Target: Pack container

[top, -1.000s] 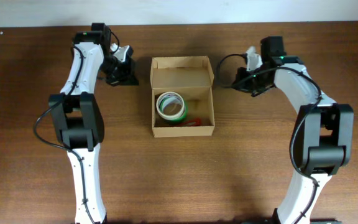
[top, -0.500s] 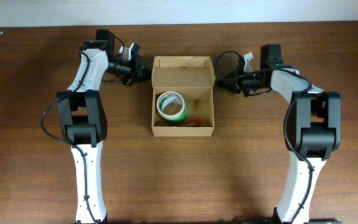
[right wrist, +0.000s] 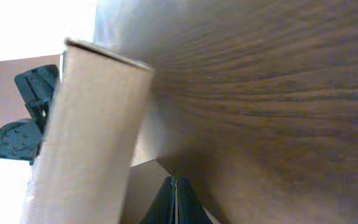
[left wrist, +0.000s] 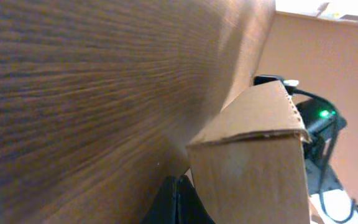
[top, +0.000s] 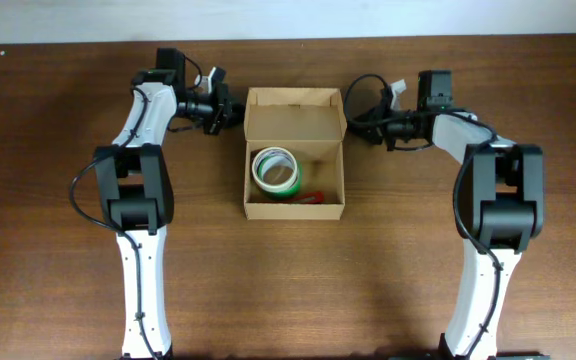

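The tan cardboard container (top: 295,203) stands open at the table's middle, its flap lid (top: 294,112) raised at the far side. Inside lie a white-and-green tape roll (top: 275,170) and a small red thing (top: 313,196). My left gripper (top: 232,110) is shut and empty, its tips at the lid's left edge. My right gripper (top: 354,118) is shut and empty, at the lid's right edge. In the left wrist view the shut fingers (left wrist: 177,199) sit against the box's corner (left wrist: 253,155). In the right wrist view the shut fingers (right wrist: 174,202) point at the box's wall (right wrist: 92,124).
The brown wooden table (top: 58,250) spreads all round the box. Both arms reach in from the near side along the left and right. A cable (top: 368,95) loops off the right wrist near the lid.
Both grippers have swung inward from farther out and now flank the raised lid. The box and its contents have not moved.
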Available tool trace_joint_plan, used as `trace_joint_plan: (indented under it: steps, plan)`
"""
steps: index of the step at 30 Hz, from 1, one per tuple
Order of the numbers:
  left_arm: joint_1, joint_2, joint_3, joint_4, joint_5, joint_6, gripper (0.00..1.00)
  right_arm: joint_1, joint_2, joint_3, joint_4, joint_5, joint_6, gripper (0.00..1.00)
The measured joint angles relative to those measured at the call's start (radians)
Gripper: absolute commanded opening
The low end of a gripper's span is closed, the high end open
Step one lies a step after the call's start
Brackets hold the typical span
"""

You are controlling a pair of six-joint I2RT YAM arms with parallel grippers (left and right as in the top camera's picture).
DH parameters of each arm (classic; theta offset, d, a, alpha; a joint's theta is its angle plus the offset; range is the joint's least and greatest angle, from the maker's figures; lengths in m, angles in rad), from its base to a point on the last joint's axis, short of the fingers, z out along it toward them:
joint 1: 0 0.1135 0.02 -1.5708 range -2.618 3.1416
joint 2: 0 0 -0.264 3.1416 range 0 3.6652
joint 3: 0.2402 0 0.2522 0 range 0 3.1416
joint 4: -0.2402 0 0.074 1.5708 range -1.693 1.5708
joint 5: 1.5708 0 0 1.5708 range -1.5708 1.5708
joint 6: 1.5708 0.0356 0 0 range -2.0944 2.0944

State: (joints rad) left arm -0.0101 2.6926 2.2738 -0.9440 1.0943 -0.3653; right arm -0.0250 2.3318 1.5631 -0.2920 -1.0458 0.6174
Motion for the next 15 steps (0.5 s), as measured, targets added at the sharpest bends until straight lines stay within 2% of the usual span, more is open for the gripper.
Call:
trace_joint_plan:
  steps: [5, 15]
  plan:
    - [0.0, 0.018, 0.0, 0.029, 0.02, -0.03, 0.02, 0.011, 0.023, 0.0, 0.062, -0.003, 0.022, 0.04]
    - [0.0, 0.018, 0.0, 0.195, 0.108, -0.085, 0.02, 0.051, 0.024, 0.001, 0.371, -0.139, 0.067, 0.04]
